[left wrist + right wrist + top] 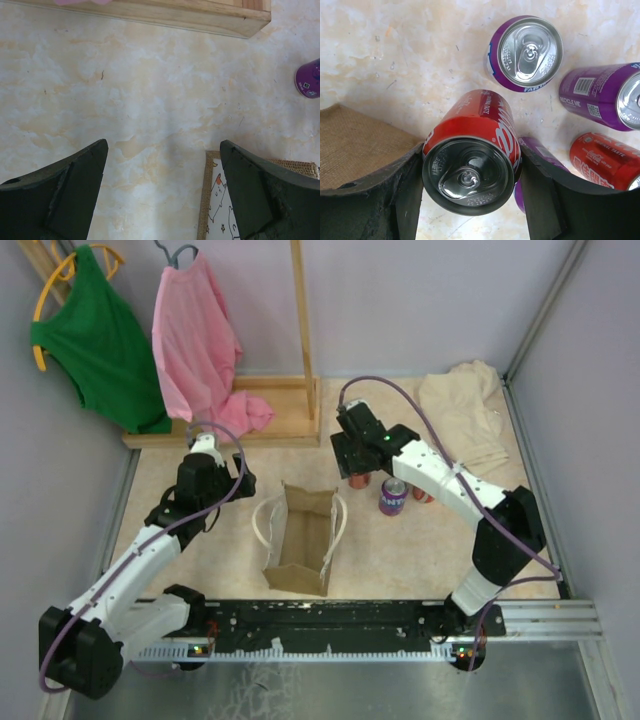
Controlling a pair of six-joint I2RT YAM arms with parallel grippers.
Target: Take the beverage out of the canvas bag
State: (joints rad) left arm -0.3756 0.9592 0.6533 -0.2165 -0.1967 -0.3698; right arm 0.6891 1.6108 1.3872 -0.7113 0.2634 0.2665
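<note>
The beverage, a red can, is outside the canvas bag, clamped by its sides between the two fingers of the right gripper, at about 1 o'clock from the bag in the overhead view. Five cans can be counted in the right wrist view: two red and three purple. The held red can is one, and a second red can lies at 4 o'clock from it. One purple can stands upright at 1 o'clock, another purple can is at 3 o'clock, and a third is tucked close behind the held one and mostly hidden, so its colour is only probably purple. There is one bag, mouth up, with two pale handles looping out at its sides, and its brown edge sits just beside the right gripper's finger at 9 o'clock. The left gripper hangs with its jaws wide apart and nothing between them, above bare table at 10 o'clock from the bag. Room is open to the left of and behind the bag; the cans crowd its right. At 12 o'clock a wooden rack carries one green shirt and one pink shirt. A beige cloth fills the far right corner.
</note>
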